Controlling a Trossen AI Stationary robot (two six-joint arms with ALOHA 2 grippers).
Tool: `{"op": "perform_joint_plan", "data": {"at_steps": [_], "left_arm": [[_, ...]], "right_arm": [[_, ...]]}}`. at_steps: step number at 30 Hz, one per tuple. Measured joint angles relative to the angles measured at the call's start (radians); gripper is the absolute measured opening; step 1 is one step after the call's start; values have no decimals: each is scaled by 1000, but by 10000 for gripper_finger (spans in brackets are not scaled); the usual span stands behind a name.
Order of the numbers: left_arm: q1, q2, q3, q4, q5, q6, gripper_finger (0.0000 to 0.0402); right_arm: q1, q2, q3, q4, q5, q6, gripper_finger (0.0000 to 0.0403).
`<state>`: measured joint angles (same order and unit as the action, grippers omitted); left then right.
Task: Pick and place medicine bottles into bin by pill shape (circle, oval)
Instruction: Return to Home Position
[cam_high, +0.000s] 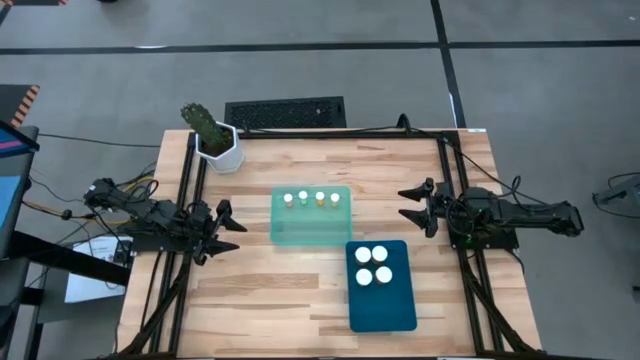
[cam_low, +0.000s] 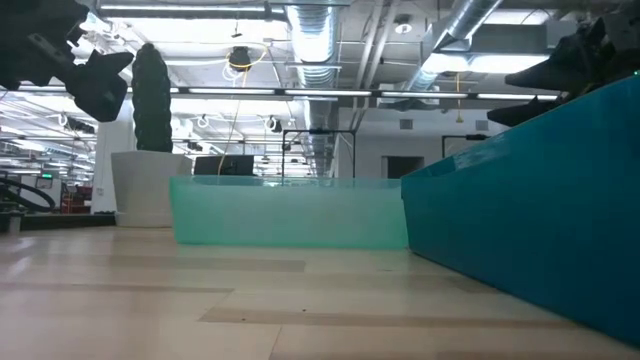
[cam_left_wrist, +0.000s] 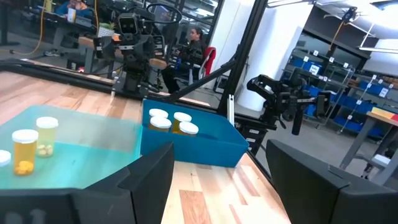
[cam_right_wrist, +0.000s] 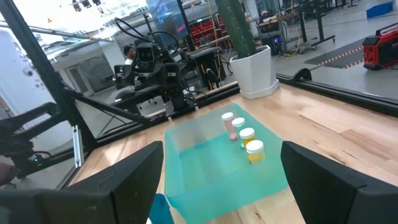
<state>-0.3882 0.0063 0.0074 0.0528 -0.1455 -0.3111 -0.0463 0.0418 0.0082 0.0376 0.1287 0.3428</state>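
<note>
Looks all but finished. In the green tray (cam_high: 311, 232), a row of four narrow bottles (cam_high: 311, 198) along the far wall. In the blue bin (cam_high: 385, 308), a cluster of four wide bottles (cam_high: 373, 266) at the far end, with the near half bare. No bottle to be seen on the bare wood of the counter (cam_high: 260, 300), and none in either grip. Cannot make out pill shapes with any certainty, so sorting judged by bottle width alone. Left to do, most likely: only parking both arms.

Left arm (cam_high: 150, 222) out at the left edge of the counter, left jaws spread wide and empty, aimed inward toward the tray. Right arm (cam_high: 500, 215) at the right edge, right jaws likewise apart and holding nothing, near the bin's far right corner but apart from it.

Plenty of open wood between each arm and the containers, and along the near side. Tray and bin touching or nearly so at one corner; cannot tell which. Worth minding the frame rails (cam_high: 445, 170) by both edges and the cactus pot (cam_high: 218, 145) at the far left corner when pulling back.
</note>
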Motion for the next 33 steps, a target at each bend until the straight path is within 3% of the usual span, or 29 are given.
{"op": "perform_joint_plan", "data": {"at_steps": [33], "left_arm": [[0, 0, -1, 0, 0, -11, 247]], "right_arm": [[0, 0, 0, 0, 1, -2, 333]]}}
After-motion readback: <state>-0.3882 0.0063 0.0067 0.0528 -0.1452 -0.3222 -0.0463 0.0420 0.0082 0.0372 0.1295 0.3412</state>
